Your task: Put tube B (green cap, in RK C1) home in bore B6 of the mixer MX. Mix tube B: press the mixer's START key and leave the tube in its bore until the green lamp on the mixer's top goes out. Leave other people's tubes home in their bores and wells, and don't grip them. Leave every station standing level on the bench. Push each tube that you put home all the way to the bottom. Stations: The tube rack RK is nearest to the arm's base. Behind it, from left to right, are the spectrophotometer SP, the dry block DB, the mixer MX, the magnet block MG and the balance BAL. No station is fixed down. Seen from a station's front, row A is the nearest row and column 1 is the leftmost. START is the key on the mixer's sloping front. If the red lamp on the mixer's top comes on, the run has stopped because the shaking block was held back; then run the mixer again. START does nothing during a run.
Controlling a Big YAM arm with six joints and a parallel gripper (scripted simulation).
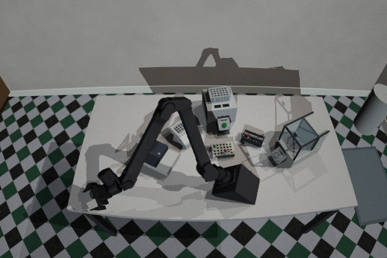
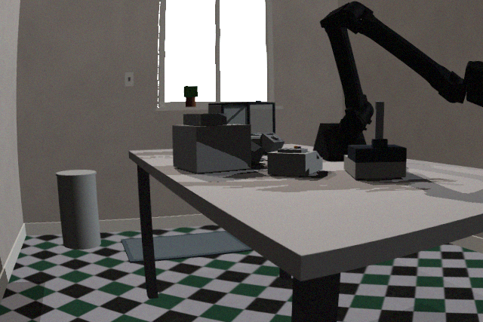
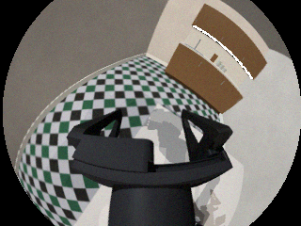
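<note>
A black robot arm (image 1: 184, 124) stands on a white table (image 1: 312, 186), folded over so its end effector (image 1: 94, 197) hangs near the table's front left corner, well apart from all the lab equipment. Its fingers are spread wide with nothing between them. The small tube rack (image 1: 222, 150) sits just behind the arm's base, and the green-capped tube (image 1: 214, 147) stands in it at the rack's left end, beside tubes with purple and orange caps. Behind the rack stands the mixer (image 1: 219, 105), its holed block on top and a round green button (image 1: 224, 124) on its sloping front. By appearances nothing has begun: picking, seating and starting all remain.
</note>
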